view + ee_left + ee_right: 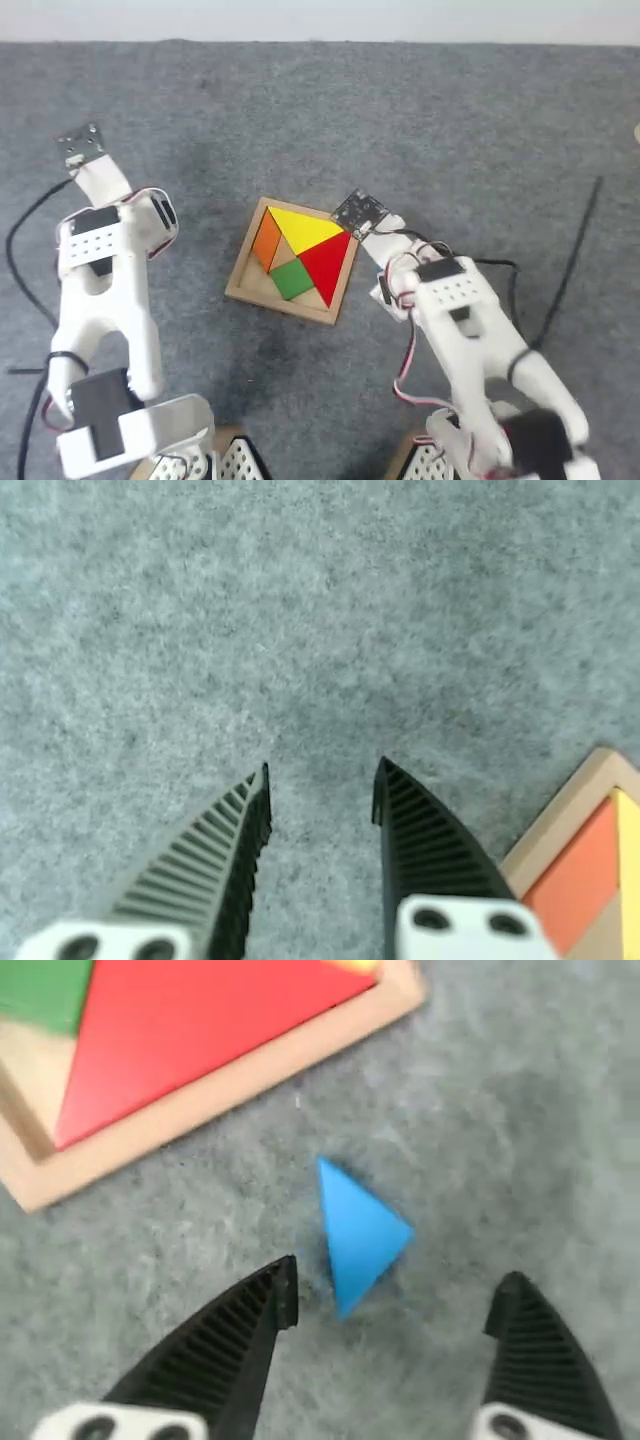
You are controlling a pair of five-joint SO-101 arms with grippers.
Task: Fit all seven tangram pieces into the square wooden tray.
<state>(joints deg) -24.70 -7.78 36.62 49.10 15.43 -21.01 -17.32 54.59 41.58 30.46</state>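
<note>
Right between the spread fingers of your right gripper point(400, 1290), the blue triangle point(360, 1235) lies flat on the fuzzy grey mat point(520, 1140). It touches neither ribbed black finger and sits just beside the wooden tray's point(230, 1078) rim. From above, that arm's wrist covers the spot, but you get the whole tray layout: yellow triangle point(300, 228), red triangle point(328, 262), green square point(291, 279) and orange piece point(266, 240), all smooth and flat, with pale wood gaps. Your left gripper point(322, 770) has its fingers a little apart over bare mat, near the tray's corner.
</note>
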